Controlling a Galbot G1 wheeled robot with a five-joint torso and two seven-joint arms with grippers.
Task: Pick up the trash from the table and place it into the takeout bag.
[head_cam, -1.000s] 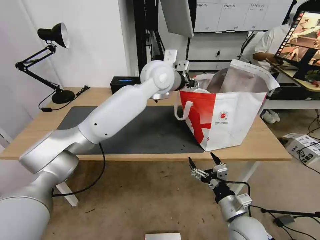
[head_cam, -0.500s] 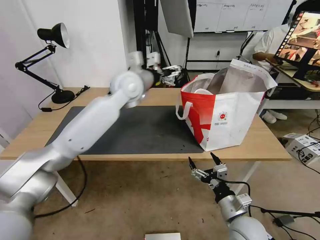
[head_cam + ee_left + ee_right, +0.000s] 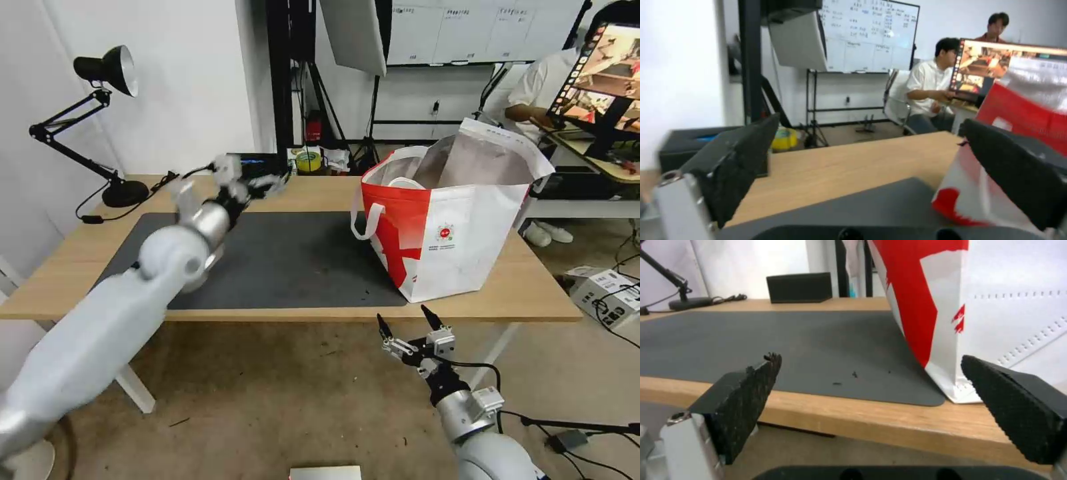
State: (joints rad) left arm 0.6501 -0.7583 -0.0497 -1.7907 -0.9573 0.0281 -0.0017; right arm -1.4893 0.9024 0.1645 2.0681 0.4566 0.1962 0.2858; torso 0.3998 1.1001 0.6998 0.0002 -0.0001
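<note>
The takeout bag (image 3: 460, 230), white with red panels and foil lining, stands open on the right end of the table (image 3: 533, 287). Of the trash I see just a white curved rim (image 3: 402, 181) inside the bag's mouth. My left gripper (image 3: 248, 177) hangs open and empty over the far left part of the dark mat (image 3: 293, 260), well left of the bag. In the left wrist view its black fingers (image 3: 740, 156) spread wide, with the bag (image 3: 1022, 110) off to one side. My right gripper (image 3: 407, 325) waits open just in front of the table's front edge, facing the bag (image 3: 925, 306).
A black desk lamp (image 3: 110, 70) stands at the table's far left corner, its cable trailing on the wood. A small black box (image 3: 798, 287) sits at the back edge. Tiny dark crumbs (image 3: 853, 375) dot the mat. A person sits at a desk behind the bag.
My left arm has swung back from the bag's mouth, moving left over the mat, gripper open. The right arm and the bag have stayed put.
</note>
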